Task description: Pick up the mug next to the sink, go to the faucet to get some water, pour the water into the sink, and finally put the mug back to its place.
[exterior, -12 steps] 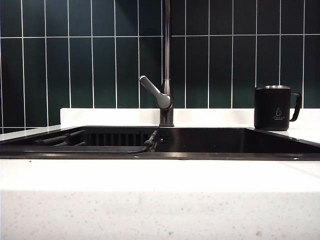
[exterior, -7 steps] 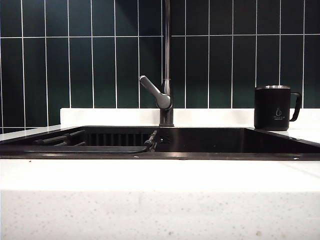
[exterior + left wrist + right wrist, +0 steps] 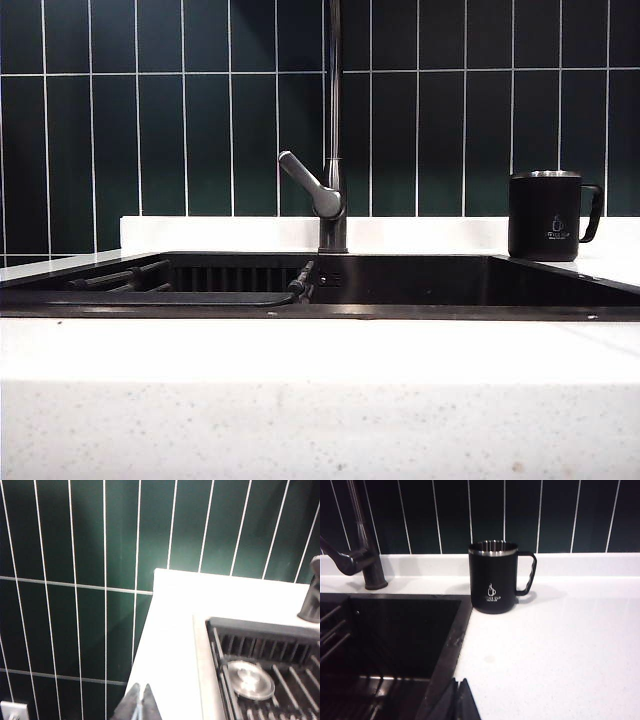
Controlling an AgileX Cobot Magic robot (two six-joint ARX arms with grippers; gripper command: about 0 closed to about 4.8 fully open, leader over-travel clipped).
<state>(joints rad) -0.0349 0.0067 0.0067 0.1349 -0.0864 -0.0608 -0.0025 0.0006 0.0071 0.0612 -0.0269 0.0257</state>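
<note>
Ahead of the right gripper (image 3: 456, 698), whose fingers are pressed together, the mug (image 3: 494, 576) is seen upright beside the sink (image 3: 395, 630). It is judged rigid, light and smooth-sided; the handle (image 3: 527, 574) is best taken. The left gripper (image 3: 140, 705), likewise closed, is kept over the far counter.

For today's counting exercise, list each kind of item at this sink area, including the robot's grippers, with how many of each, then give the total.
Mug, upright on the countertop beside the sink: 1
Sink: 1
Faucet: 1
Slatted rack in the sink: 1
Round metal drain cover: 1
Grippers, both shut and holding nothing: 2 (left gripper, right gripper)
Total: 7
</note>
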